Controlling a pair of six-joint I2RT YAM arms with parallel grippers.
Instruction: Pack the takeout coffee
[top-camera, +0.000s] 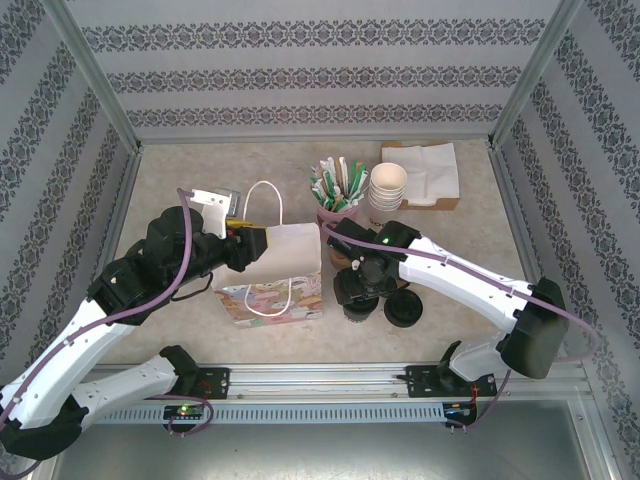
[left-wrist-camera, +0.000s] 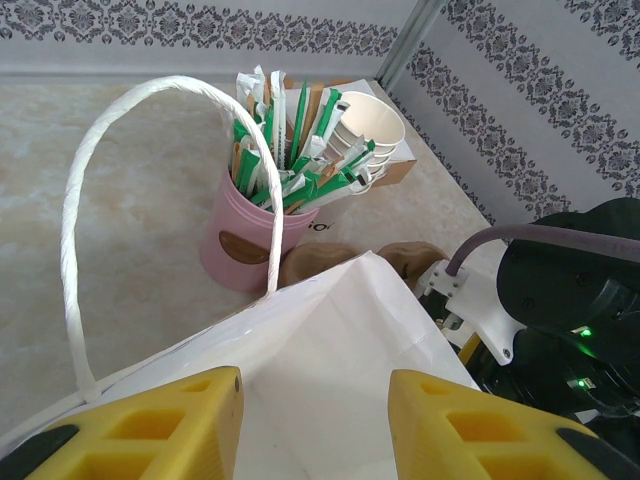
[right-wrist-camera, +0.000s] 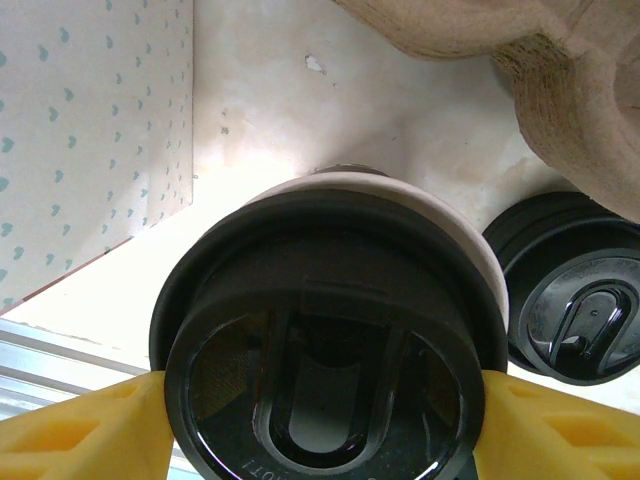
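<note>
The coffee (right-wrist-camera: 330, 370), a cream paper cup under a round, glossy black plastic lid with a raised oval hatch, is pinched by the right fingers (right-wrist-camera: 80, 430), one yellow tip pressed to each side of the lid's rim. It is held just right of the bag (top-camera: 290, 255), over the pale marbled desk (right-wrist-camera: 300, 90); whether its base touches the desk cannot be told. The bag is box-shaped, made of smooth white paper, with twisted white cord handles (left-wrist-camera: 75, 200) and a side printed with small teal hearts. The left fingers (left-wrist-camera: 170, 420) are set apart at the bag's upper edge, with white paper seen between them; whether that paper is pinched cannot be told. Beyond the bag, a pink cylindrical pot (left-wrist-camera: 235, 235) is filled with thin sticks (left-wrist-camera: 300, 165) in green-and-white wrappers, and nested cream cups (left-wrist-camera: 375, 120) are stacked beside it. Loose black lids (right-wrist-camera: 580, 300) are stacked just right of the coffee, and rough tan fibrous pieces (right-wrist-camera: 560, 80) are seen near them.
</note>
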